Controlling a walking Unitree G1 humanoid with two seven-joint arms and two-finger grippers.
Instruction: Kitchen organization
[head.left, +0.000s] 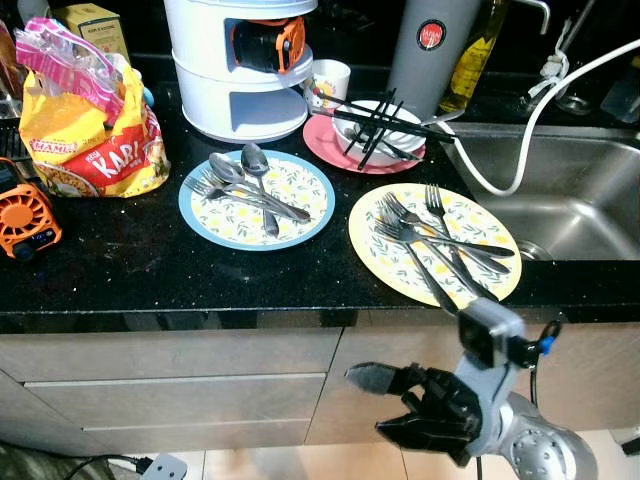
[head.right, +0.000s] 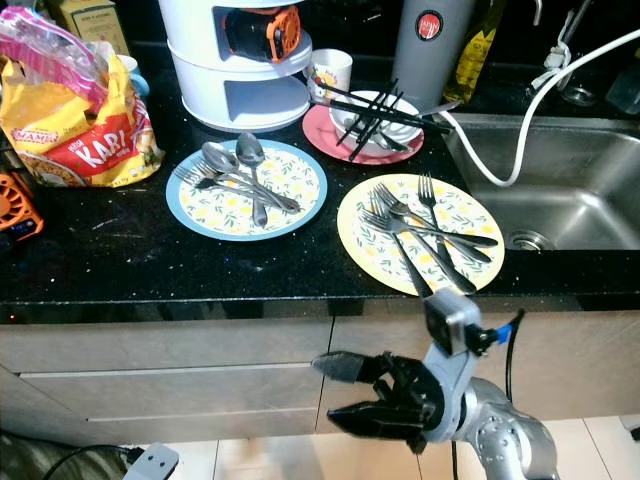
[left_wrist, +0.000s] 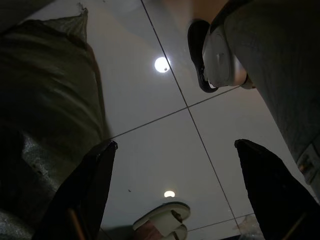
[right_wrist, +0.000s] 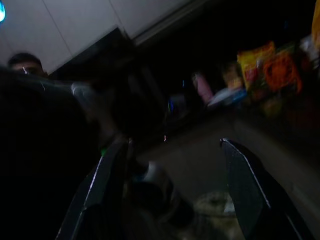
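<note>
Out from the front edge of the black speckled stone table (head.left: 120, 270), in front of the pale drawer fronts (head.left: 170, 395): right hand (head.left: 385, 405) raised, fingers spread apart, nothing between them, pointing toward the robot's left. Already a little above table height. Left hand (left_wrist: 172, 165) hanging low over glossy white floor tiles (left_wrist: 165, 145), fingers wide apart, empty, idle; a person's sandalled foot (left_wrist: 165, 220) on the tiles nearby.

On the table: round blue-rimmed patterned plate (head.left: 256, 198) carrying steel spoons (head.left: 240, 172) with a fork mixed in; just beside it, toward the sink, round yellow patterned plate (head.left: 434, 243) carrying several steel forks (head.left: 430, 235), overhanging the table edge a little. Behind them, pink plate (head.left: 363, 143) with white bowl (head.left: 378, 125) and black chopsticks (head.left: 375, 125) laid across. White tiered rack (head.left: 240, 65), yellow snack bag (head.left: 90, 135), orange gadget (head.left: 25, 222) at the far left, steel sink (head.left: 560, 195) with white hose (head.left: 520, 130) at the right.

Step in hand, judged: approach phase of cutlery sorting, nothing grasped. Yellow plate closest to right hand. Next move likely calls for bringing right hand in over table edge, turning fingers downward over the forks, closing on one thin handle. Flat steel on a plate, hard to pinch; overhanging plate could tip if pressed at the rim.
</note>
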